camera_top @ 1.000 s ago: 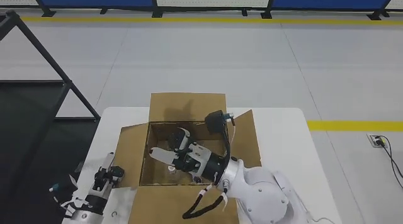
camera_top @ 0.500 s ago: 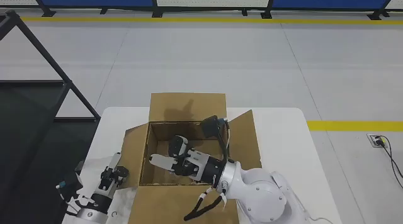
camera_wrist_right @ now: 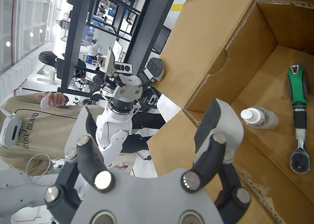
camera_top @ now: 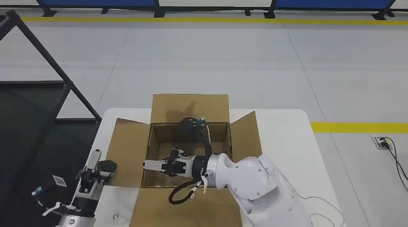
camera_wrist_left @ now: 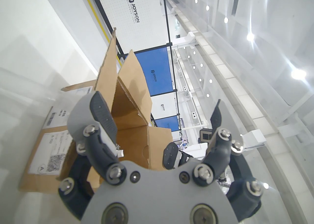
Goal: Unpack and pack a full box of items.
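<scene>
Right gripper (camera_wrist_right: 152, 114) spread wide over left wall of cardboard box (camera_wrist_right: 208, 38), clear bottle (camera_wrist_right: 260, 118) and green-handled ratchet (camera_wrist_right: 298, 117) apart on its floor, left gripper (camera_wrist_left: 157, 107) agape beside left flap (camera_top: 131, 153)

One cardboard box (camera_top: 189, 106) with four flaps, all folded outward. Inside it are two items: one small clear bottle (camera_wrist_right: 260, 118) with a white cap, and one ratchet wrench (camera_wrist_right: 298, 117) with a green-and-black handle. One white table (camera_top: 287, 138) bears the box. Two grippers, the left gripper (camera_wrist_left: 157, 102) and the right gripper (camera_wrist_right: 150, 109), each have two fingers. White paper labels (camera_wrist_left: 52, 151) on one outer side wall number at least two; the full count cannot be told.
</scene>
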You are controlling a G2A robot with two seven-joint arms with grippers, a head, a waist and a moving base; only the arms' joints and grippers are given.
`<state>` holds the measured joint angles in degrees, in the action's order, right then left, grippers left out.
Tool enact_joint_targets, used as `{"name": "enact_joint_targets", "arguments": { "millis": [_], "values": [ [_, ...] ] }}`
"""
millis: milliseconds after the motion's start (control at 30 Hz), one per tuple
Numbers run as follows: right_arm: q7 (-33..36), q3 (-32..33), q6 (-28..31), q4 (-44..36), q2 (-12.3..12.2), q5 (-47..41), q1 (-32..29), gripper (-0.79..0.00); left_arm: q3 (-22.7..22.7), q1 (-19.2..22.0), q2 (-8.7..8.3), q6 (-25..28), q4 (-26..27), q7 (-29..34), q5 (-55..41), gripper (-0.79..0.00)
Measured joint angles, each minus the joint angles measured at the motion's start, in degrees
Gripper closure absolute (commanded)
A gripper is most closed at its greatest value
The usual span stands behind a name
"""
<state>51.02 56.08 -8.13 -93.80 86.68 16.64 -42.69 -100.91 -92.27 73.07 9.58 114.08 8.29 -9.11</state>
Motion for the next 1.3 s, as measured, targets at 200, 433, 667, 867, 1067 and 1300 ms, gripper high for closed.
{"name": "enact_joint_targets", "arguments": {
  "millis": [200,433,667,867,1067,1300],
  "values": [
    [-0.3,-0.2,0.3,0.1,0.0,0.1,-0.4,-0.785,-0.4,-0.9,0.13,1.4,1.9,-1.0,-0.7,-0.785],
    [4.8,-5.3,-4.7,6.0,0.4,6.8,4.9,-0.785,-0.8,-1.2,0.26,2.4,3.2,-1.6,-1.9,-0.785],
    [6.7,-11.8,-11.6,10.8,1.7,15.5,10.9,-0.785,-1.0,-1.0,0.31,2.2,2.7,-1.4,-2.7,-0.785],
    [8.0,-17.6,-15.9,14.7,3.2,22.5,14.8,-0.785,-1.1,-0.8,0.35,2.2,2.6,-1.0,-3.4,-0.785],
    [10.4,-20.8,-20.5,18.1,4.9,24.8,17.5,-0.785,-0.9,-0.7,0.37,2.3,2.5,-0.4,-3.7,-0.785],
    [10.2,-20.8,-20.2,18.2,4.8,24.9,17.3,-0.785,-0.5,-0.5,0.42,2.3,2.4,-0.2,-3.4,-0.785]
  ]
}}
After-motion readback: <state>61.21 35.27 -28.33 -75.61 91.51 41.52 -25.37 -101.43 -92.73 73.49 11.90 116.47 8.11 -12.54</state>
